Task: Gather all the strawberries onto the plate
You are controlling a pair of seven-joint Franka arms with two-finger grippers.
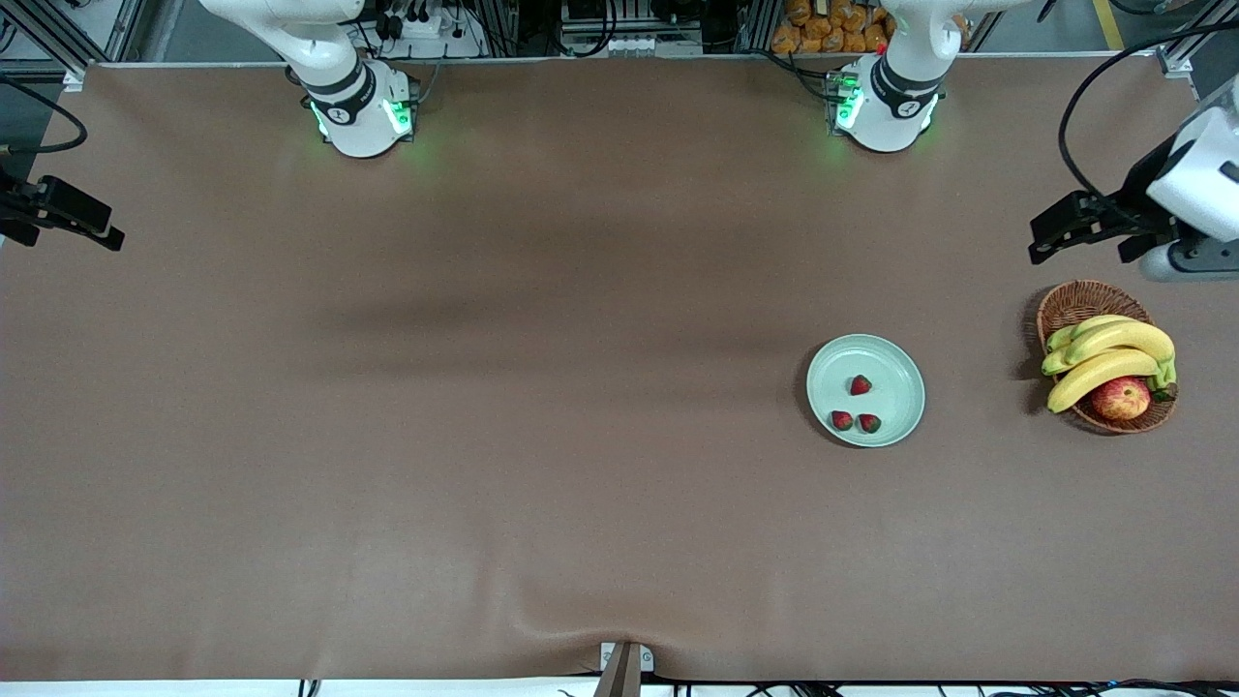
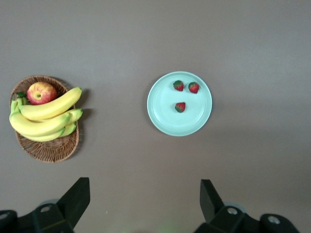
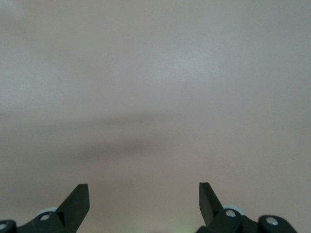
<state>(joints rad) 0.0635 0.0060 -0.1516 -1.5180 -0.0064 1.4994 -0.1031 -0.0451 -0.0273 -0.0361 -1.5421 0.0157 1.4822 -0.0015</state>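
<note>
Three glossy strawberries [image 1: 861, 385] lay in the smooth round plate [image 1: 900, 382], beside the wicker basket [image 1: 1074, 302]. Left gripper [image 1: 1079, 232] and right gripper [image 1: 58, 215] hung wide open, empty, over the table's ends.

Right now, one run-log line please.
strawberries: three on plate | left gripper: open, above basket | right gripper: open, waiting

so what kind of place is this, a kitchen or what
Likely a robotics lab: two arms bolted to a brown-covered table, aluminium framing and cables along its edge. Staged props only: a plate of strawberries and a fruit basket.
</note>
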